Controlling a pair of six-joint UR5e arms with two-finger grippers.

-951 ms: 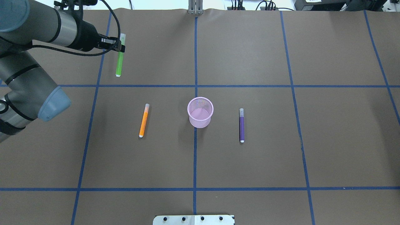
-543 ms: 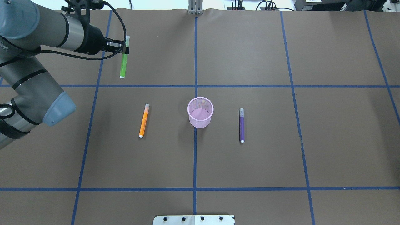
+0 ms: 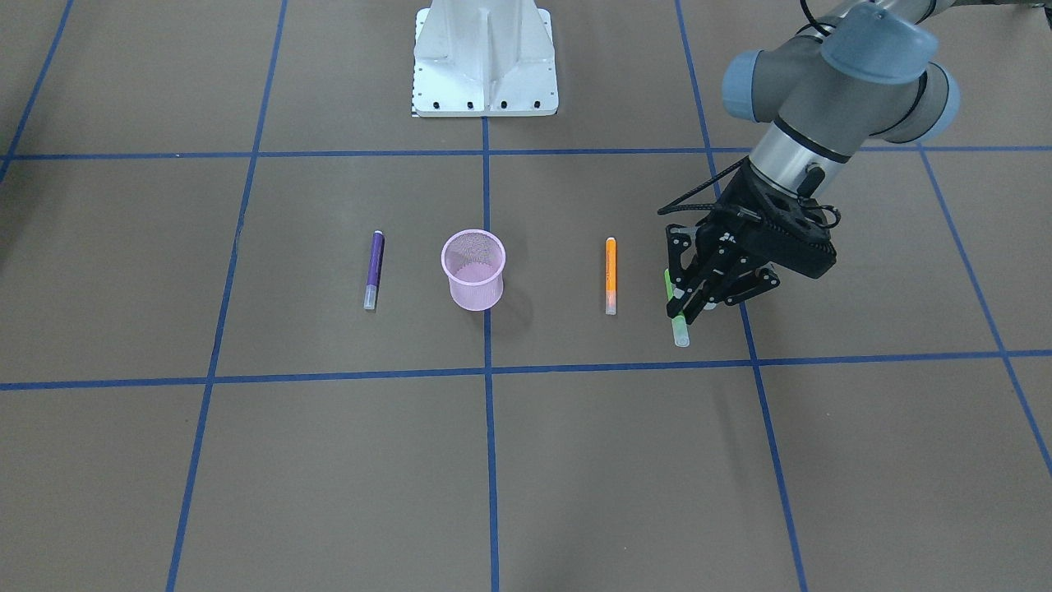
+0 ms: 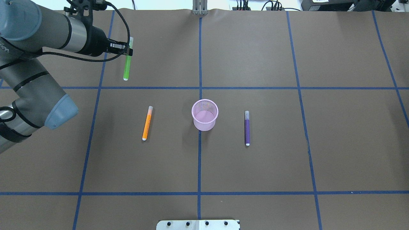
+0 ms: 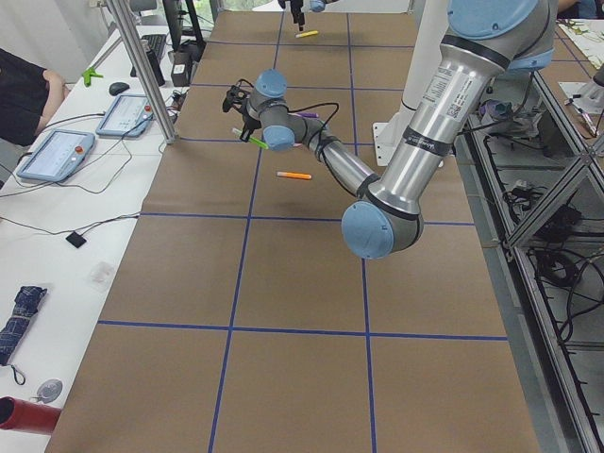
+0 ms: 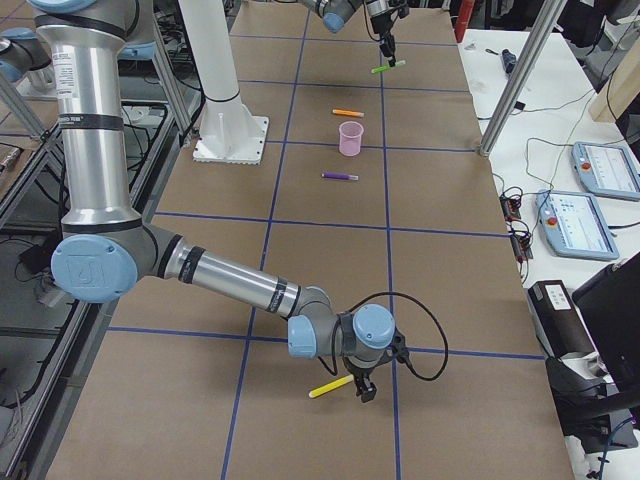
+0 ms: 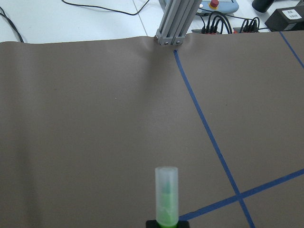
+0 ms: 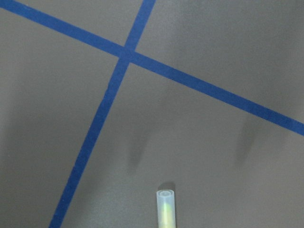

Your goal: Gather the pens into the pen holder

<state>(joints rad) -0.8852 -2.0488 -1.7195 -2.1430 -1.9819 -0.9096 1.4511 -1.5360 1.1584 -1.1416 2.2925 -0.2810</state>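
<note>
shifted slightly rightward since 0.5 s ago: left gripper (image 4: 128,51), fingers clamped on green pen (image 4: 127,67), upper left of overhead frame. pen axis runs top-to-bottom, tilt unclear. pen holder (image 4: 204,114) lies lower right, well apart.

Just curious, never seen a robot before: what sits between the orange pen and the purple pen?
The pink holder, standing upright and apart from both the orange pen and the purple pen; the overhead view shows it.
</note>
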